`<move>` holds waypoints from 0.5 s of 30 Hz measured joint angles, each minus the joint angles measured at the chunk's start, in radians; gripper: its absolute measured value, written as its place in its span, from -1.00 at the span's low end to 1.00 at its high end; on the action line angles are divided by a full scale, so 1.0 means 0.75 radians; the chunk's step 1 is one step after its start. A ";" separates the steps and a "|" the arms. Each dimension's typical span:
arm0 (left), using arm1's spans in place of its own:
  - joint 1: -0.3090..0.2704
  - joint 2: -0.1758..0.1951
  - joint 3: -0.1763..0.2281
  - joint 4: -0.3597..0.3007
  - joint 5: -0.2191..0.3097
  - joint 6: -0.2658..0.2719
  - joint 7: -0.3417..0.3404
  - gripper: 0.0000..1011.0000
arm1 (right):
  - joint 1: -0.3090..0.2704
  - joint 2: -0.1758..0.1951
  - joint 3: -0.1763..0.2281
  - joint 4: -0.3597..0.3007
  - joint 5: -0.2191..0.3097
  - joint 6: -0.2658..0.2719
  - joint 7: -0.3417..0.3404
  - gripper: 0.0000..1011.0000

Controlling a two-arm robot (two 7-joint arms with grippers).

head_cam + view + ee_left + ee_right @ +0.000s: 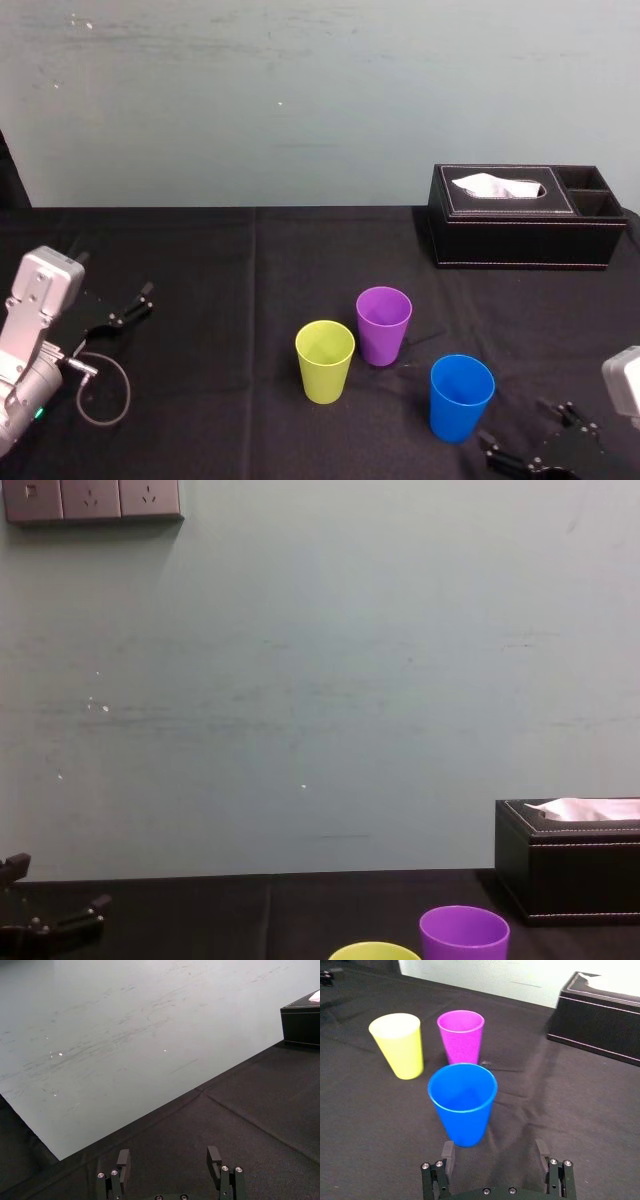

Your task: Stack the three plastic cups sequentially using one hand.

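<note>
Now the right gripper (495, 1146) gapes empty just short of the blue cup (462, 1105); the purple cup (461, 1037) and yellow-green cup (400, 1045) stand beyond, apart; light, slick plastic probably wants a gentle pinch across its rim; the left gripper (167, 1156) idles open, far left.

1. I work in what looks like a plain lab or office room, with a bare, scuffed pale grey-green wall (320, 680) and a row of grey wall sockets (92, 498).
2. My bench is a table under black cloth (220, 260), and a black stitched leather tissue box (520, 240) stands on it.
</note>
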 joint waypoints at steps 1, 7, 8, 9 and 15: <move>0.000 0.000 0.000 0.000 0.000 0.000 0.000 0.98 | 0.005 -0.005 -0.004 -0.003 -0.003 0.006 0.008 0.98; 0.000 0.000 0.000 0.000 0.000 0.000 0.000 0.98 | 0.030 -0.029 -0.024 -0.006 -0.022 0.021 0.038 0.98; 0.000 0.000 0.000 0.000 0.000 0.000 0.000 0.98 | 0.039 -0.038 -0.031 -0.003 -0.030 0.023 0.045 0.98; 0.000 0.000 0.000 0.000 0.000 0.000 0.000 0.98 | 0.044 -0.043 -0.034 -0.001 -0.034 0.024 0.049 0.98; 0.000 0.000 0.000 0.000 0.000 0.000 0.000 0.98 | 0.079 -0.076 -0.060 0.009 -0.068 0.036 0.070 0.98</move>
